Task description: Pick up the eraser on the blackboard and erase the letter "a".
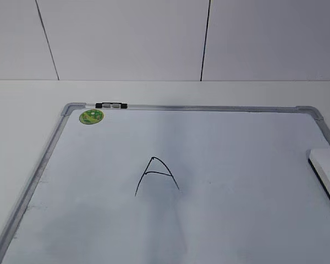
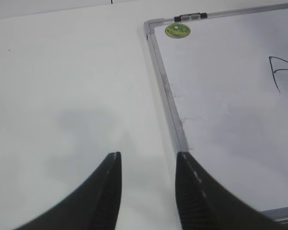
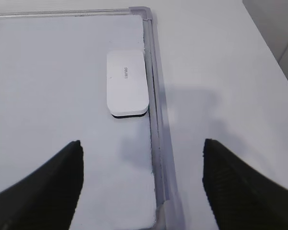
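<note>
White table (image 1: 22,110) held blackboard (image 1: 236,108); eraser (image 3: 127,83) lay flat beside its right frame; left gripper (image 2: 149,155) jaws narrowly apart over table, right gripper (image 3: 141,143) jaws wide apart, both empty

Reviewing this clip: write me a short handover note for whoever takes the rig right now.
Left end effector: open, empty, over the table at the blackboard's left frame.
Right end effector: wide open, empty, astride the board's right frame, short of the eraser.
Eraser lies flat on the board against the right frame, untouched.
The only letter in view is an angular "A" mid-board, intact.
Done: nothing. Left: grasp eraser, wipe the letter.
</note>
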Robot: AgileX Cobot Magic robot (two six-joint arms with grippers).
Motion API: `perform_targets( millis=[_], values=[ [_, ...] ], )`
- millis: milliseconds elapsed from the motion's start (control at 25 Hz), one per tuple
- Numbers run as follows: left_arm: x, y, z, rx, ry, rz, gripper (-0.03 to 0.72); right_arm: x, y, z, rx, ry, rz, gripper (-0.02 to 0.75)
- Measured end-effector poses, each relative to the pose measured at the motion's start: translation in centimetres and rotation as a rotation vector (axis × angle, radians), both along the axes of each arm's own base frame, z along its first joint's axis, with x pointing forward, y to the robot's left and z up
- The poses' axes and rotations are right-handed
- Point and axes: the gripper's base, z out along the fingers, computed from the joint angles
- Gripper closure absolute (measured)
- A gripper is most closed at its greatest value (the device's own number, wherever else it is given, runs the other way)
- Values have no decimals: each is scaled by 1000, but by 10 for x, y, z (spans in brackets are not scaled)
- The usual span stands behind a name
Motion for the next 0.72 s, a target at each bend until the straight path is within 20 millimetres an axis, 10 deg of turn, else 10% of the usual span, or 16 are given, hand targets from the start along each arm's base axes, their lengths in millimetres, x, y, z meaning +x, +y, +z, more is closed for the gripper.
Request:
perform_targets(
  millis=[720],
  values=[
    [0, 0, 0, -6, 2, -3, 442, -1, 0, 0, 0, -4, 0, 145]
  ],
)
